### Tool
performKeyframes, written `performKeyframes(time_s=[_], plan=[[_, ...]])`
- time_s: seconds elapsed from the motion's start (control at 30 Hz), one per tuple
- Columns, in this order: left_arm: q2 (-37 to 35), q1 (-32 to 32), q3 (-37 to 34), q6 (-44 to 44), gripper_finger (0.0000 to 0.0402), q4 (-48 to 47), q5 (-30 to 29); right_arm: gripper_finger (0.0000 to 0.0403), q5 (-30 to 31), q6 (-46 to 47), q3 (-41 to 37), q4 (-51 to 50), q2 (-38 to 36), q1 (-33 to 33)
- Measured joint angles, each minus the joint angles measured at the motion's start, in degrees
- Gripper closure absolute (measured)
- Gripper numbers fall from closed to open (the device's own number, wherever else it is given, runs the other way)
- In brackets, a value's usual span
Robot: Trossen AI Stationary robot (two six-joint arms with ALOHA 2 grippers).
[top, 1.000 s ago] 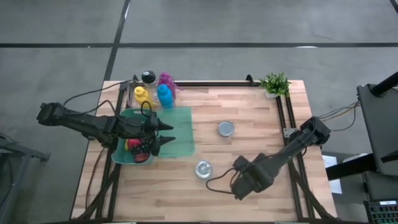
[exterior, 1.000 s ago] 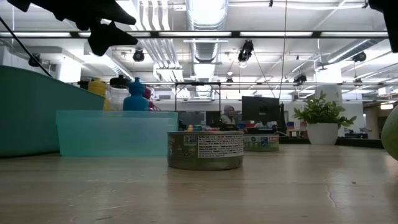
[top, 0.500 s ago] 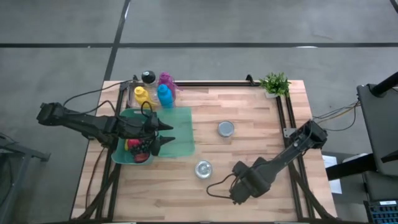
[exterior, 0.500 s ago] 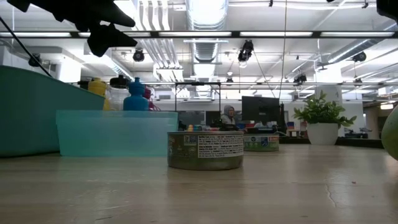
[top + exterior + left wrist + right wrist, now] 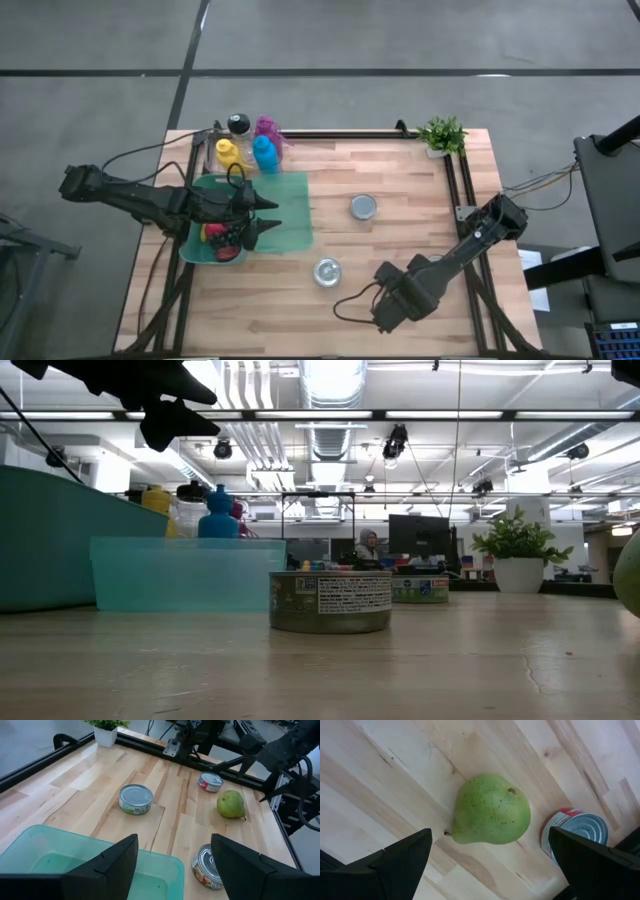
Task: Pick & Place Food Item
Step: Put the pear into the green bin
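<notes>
Right end effector shifted nearer table edge, spread wide above pear

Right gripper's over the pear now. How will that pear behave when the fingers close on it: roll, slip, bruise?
The pear lies on its side on bare wood, so it will probably roll or pivot if nudged off-centre. Its smooth, tapering skin may slip from the open right gripper unless gripped at the wide belly. It looks firm, but a hard squeeze could bruise it.

Potted plant and bottles along the table's far edge
</notes>
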Motion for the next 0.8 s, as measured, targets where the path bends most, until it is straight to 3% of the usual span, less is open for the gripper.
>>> performKeyframes(time_s=[0.3,0.8], plan=[[0.0,0.02,0.0,0.0,0.0147,0.02,0.02,0.0003,0.08,3.25,-3.39,1.29,-0.02,0.53],[0.0,0.02,0.0,0.0,0.0147,0.02,0.17,0.0003,1.38,3.89,-12.63,12.49,-0.02,1.54]])
